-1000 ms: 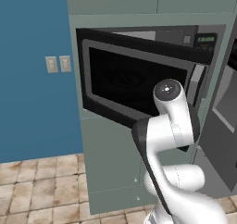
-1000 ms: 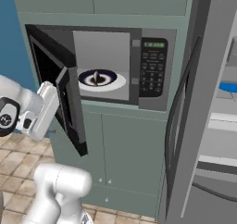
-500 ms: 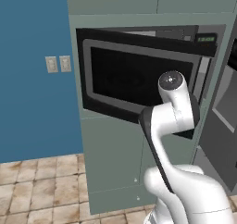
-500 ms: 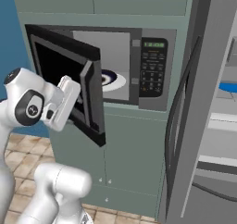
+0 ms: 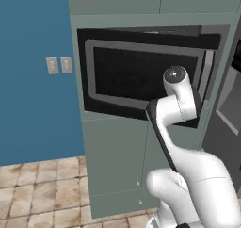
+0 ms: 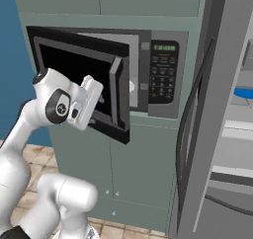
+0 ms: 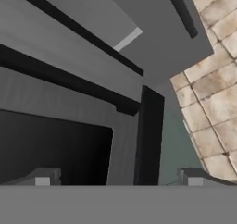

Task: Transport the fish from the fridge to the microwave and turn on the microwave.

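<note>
- Against the outer face of the microwave door point(image 6: 81, 80), the gripper point(image 6: 101, 102) is pressing with its jaws spread wide and nothing between them; the hand view shows one finger tip over the dark window and the other out past the door's edge.
- Since a second ago the door has swung from wide open to well over halfway shut, with the arm following it round.
- Just a narrow slice of the white turntable plate point(image 6: 131, 86) shows past the door edge now.
- Whether the fish lies on that plate cannot be told from here; the door hides the cavity.
- My reading: loading is done and closing is under way. The keypad point(image 6: 161, 80) comes next.
- Beside it, the fridge point(image 6: 217, 134) stands open.
</note>
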{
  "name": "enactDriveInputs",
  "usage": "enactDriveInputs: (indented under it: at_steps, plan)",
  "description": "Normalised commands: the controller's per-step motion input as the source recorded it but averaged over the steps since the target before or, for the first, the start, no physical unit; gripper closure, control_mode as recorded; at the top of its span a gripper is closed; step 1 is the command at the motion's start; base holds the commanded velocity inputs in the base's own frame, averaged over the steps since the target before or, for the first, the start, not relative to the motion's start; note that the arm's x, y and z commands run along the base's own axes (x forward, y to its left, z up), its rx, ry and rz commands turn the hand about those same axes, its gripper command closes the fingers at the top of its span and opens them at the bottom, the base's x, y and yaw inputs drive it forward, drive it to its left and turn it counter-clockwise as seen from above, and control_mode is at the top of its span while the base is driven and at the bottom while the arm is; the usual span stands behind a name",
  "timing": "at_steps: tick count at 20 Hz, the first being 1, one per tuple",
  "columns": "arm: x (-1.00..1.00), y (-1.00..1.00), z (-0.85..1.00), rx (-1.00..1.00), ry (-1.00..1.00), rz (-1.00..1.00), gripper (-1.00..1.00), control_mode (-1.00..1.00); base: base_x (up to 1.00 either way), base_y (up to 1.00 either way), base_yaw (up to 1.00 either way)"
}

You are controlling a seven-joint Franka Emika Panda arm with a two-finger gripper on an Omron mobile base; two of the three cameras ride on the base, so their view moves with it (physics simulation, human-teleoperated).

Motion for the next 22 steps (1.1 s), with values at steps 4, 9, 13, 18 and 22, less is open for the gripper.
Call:
enactDriveInputs:
  at_steps: [4,9,13,18,22]
  plan:
    - [0.62,-0.28,-0.05,0.0,0.0,0.0,-1.0,-1.0,0.0,0.0,0.0]
    - [0.62,-0.29,-0.03,0.0,0.0,0.0,-1.0,-1.0,0.0,0.0,0.0]
    - [0.56,-0.28,0.0,0.0,0.0,0.0,-1.0,-1.0,0.0,0.0,0.0]
    - [0.55,-0.23,0.0,0.0,0.0,0.03,-1.0,-1.0,0.0,0.0,0.0]
    - [0.44,-0.21,0.0,0.0,0.0,0.05,-1.0,-1.0,0.0,0.0,0.0]
